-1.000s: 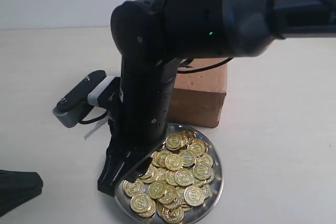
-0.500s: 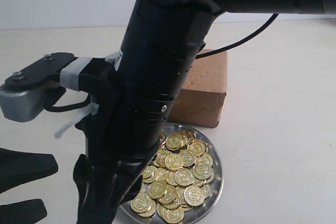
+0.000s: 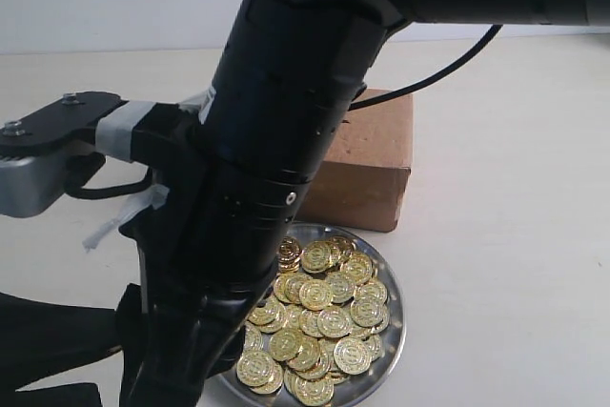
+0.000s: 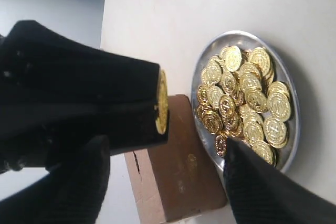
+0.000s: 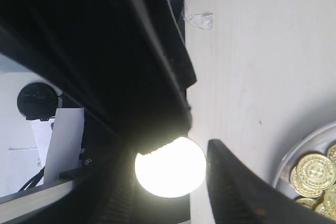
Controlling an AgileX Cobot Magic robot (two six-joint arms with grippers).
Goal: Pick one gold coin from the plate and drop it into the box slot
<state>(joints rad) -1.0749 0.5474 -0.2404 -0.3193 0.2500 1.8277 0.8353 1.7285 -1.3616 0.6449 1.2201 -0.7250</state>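
Pale smooth table (image 3: 505, 235), with a big black arm (image 3: 276, 140) across it.
The brown cardboard box (image 3: 367, 164) sits just beside the round shiny metal plate (image 3: 396, 335), on its far-edge side. Bumpy gold coins (image 3: 329, 316) are piled in the plate. The left gripper (image 4: 165, 149) has its fingers spread wide. The right gripper (image 5: 198, 136) pinches one ridged coin (image 5: 170, 167) by its rim. The box's slot (image 4: 137, 162) is a thin dark slit.

The shiny plate (image 3: 396, 335), heaped with gold coins (image 3: 329, 316), sat beside the cardboard box (image 3: 367, 164); one gold coin (image 4: 161, 102) hung pinched edge-on.
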